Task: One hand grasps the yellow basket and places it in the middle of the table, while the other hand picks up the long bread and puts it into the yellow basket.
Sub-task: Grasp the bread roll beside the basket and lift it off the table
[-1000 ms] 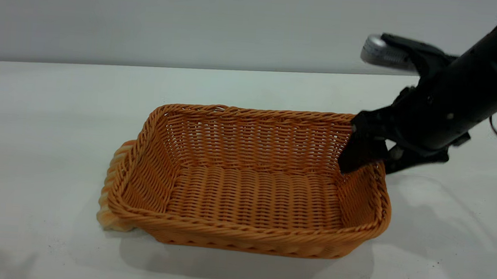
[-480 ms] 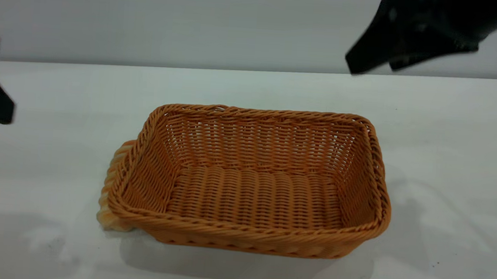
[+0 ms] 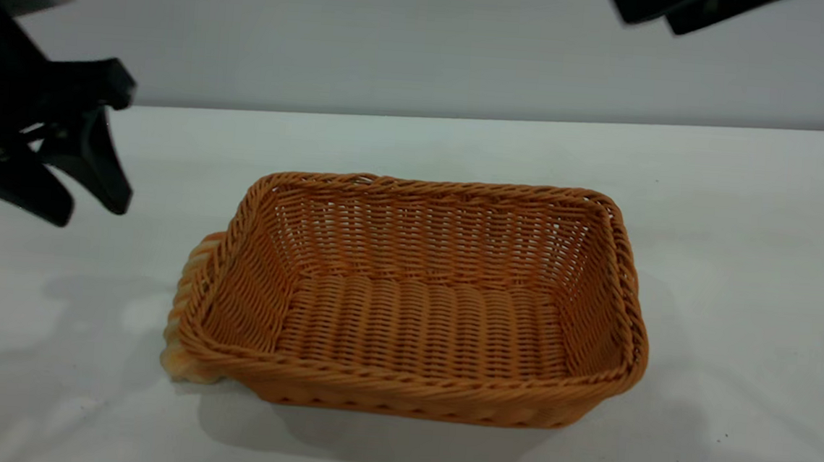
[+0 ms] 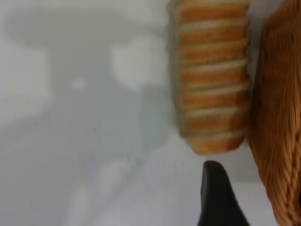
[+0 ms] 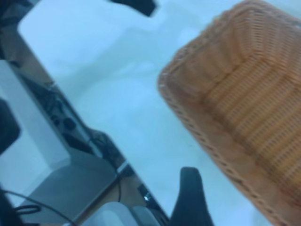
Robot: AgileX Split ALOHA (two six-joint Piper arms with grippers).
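The yellow basket sits empty in the middle of the white table. The long bread lies on the table against the basket's left end, mostly hidden behind its rim in the exterior view. In the left wrist view the bread lies beside the basket wall, with one black fingertip just short of its end. My left gripper hangs open above the table, left of the bread and apart from it. My right gripper is high at the top right, open and holding nothing.
The right wrist view looks down on the basket and, past the table's edge, on grey equipment and cables. Bare tabletop surrounds the basket on all sides but the left.
The right gripper let go of the basket's right rim and rose out toward the top right. The left gripper came in from the left toward the bread. Basket and bread stayed put.
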